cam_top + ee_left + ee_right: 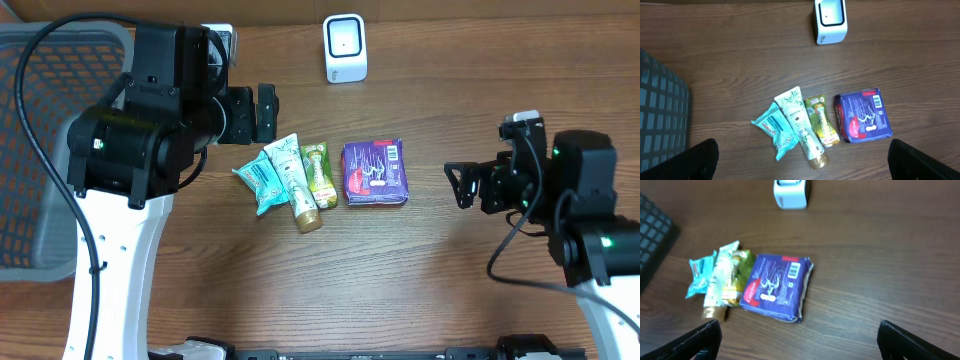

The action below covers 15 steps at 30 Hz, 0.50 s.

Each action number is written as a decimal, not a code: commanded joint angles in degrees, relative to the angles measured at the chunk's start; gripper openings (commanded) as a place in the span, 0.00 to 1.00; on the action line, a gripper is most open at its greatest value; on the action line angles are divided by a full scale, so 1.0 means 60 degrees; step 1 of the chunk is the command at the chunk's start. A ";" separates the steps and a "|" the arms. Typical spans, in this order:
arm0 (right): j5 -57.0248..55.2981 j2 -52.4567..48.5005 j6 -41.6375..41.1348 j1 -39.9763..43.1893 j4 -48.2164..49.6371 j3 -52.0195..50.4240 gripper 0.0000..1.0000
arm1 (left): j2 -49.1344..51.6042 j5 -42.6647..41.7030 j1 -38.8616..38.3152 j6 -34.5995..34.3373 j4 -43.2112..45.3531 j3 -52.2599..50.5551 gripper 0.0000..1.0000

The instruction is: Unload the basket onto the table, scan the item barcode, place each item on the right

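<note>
Four items lie in a row mid-table: a teal sachet (258,182) (775,128), a white tube (296,182) (800,120), a yellow-green sachet (320,172) (821,120) and a purple packet (375,172) (865,116) (774,287) with a barcode label facing up. A white scanner (345,47) (830,20) (791,192) stands at the far edge. My left gripper (255,113) (804,165) hangs open above and just left of the items, holding nothing. My right gripper (458,186) (799,340) is open and empty, to the right of the purple packet.
A grey mesh basket (40,150) (660,110) (652,225) stands at the left edge of the table. Bare wood lies between the purple packet and the right gripper.
</note>
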State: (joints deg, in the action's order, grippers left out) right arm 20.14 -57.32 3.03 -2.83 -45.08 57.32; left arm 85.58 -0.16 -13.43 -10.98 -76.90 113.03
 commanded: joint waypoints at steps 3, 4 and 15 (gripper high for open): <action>-0.0022 0.0831 0.0000 -0.0011 0.0022 0.0189 1.00 | 0.0066 0.0102 -0.0015 -0.0066 0.0036 0.0098 1.00; -0.0022 0.0936 -0.0004 -0.0011 0.0022 0.0189 1.00 | 0.0066 0.0102 -0.0015 -0.0066 0.0036 0.0098 1.00; -0.0022 0.1810 0.0000 -0.0011 -0.0229 0.0189 1.00 | 0.0066 0.0102 -0.0015 -0.0066 0.0040 0.0098 1.00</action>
State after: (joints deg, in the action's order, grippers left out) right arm 20.14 -48.12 3.01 -2.83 -46.33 57.32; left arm 85.58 -0.16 -13.43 -10.96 -76.90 113.03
